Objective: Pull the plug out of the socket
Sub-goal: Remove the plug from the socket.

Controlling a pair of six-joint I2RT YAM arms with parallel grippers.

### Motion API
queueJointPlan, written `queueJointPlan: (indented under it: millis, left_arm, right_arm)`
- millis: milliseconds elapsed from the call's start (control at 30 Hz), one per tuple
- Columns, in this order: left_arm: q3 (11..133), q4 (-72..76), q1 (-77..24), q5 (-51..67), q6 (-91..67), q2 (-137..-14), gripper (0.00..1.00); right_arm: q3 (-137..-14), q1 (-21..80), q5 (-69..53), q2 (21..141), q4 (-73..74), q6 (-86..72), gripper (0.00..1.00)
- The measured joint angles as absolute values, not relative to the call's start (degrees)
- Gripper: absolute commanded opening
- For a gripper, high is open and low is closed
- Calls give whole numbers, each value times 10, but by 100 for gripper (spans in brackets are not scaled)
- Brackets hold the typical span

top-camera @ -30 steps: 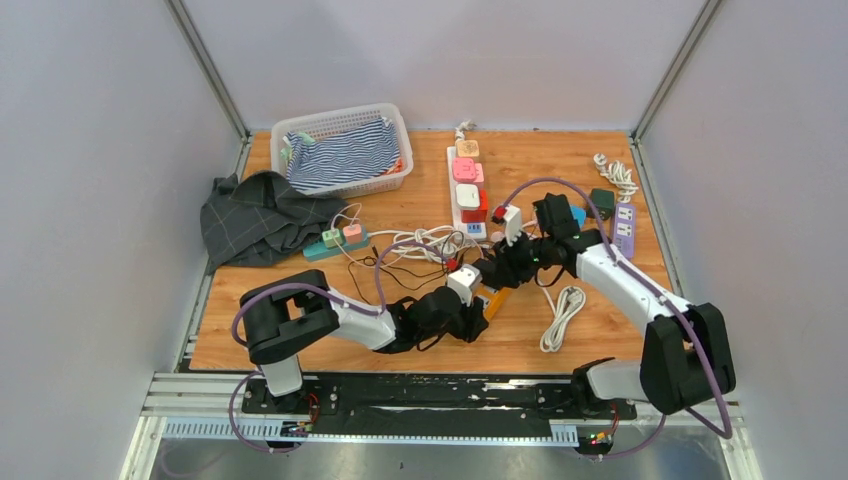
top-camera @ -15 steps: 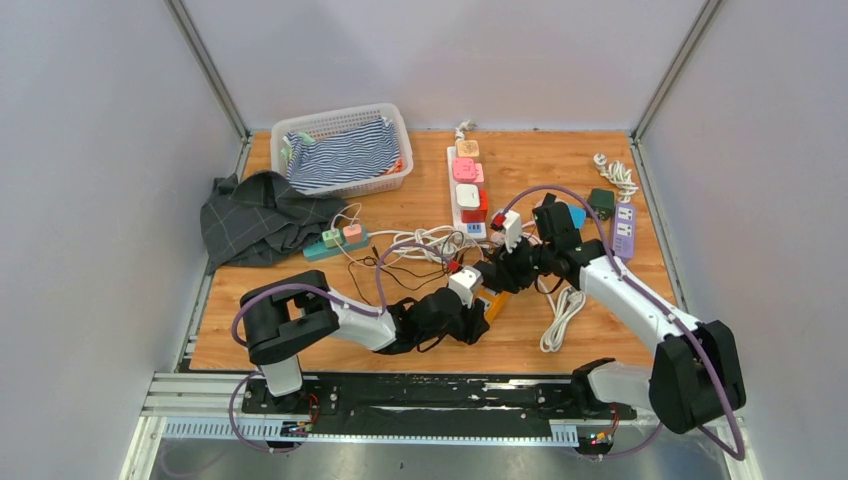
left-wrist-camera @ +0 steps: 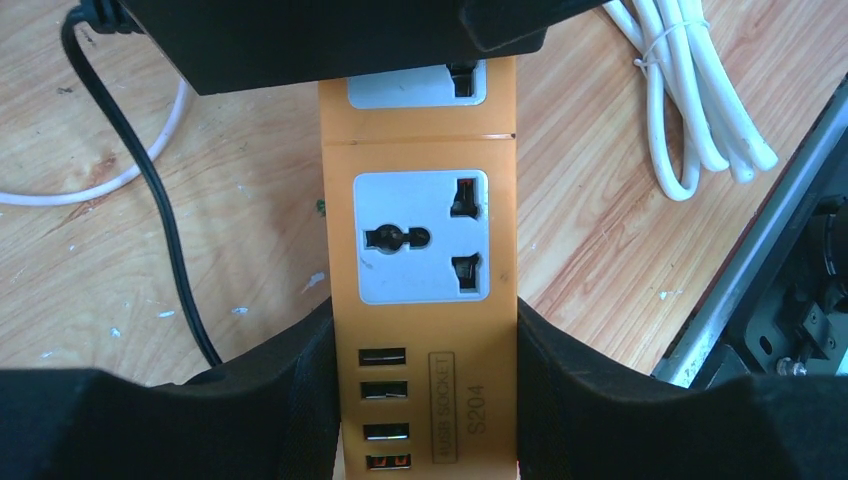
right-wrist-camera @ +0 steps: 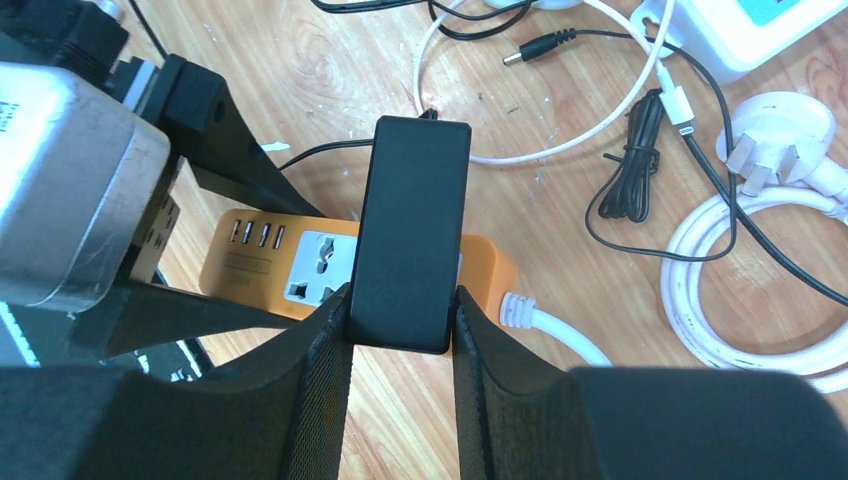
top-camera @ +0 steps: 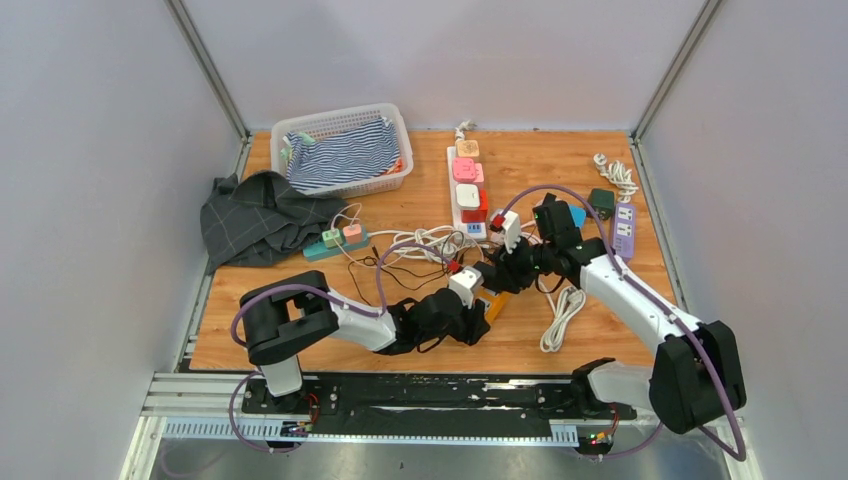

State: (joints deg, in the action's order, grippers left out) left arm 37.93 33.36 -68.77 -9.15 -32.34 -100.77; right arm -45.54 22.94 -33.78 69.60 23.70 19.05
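Since a second ago the right gripper has edged a little higher over the orange power strip, midway along the near edge of the bench. It is now clamped on the sides of the black plug, which looks already out of the socket. The left gripper pinches the strip's end, and the pull seems done: plug out, strip braced.

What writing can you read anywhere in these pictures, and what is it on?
"USB SOCKET": on the orange power strip, beside its USB ports.
"S204": same strip, beside that.
Sticker on the silver housing, right wrist view: too small to read.
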Motion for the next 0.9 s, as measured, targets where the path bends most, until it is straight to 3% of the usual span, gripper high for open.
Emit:
queueJointPlan:
  millis: [267, 767, 900]
  left_arm:
    - [388, 341, -689, -80, -323, -1015, 0]
    - [389, 311, -687, -91, -353, -1004, 0]
    - [392, 301, -687, -83, -336, -1003, 0]
  right_arm:
    - [-443, 204, -361, 662, 240, 187, 0]
    - [-511, 221, -394, 763, 276, 227, 0]
    - [-472, 244, -324, 715, 244, 205, 0]
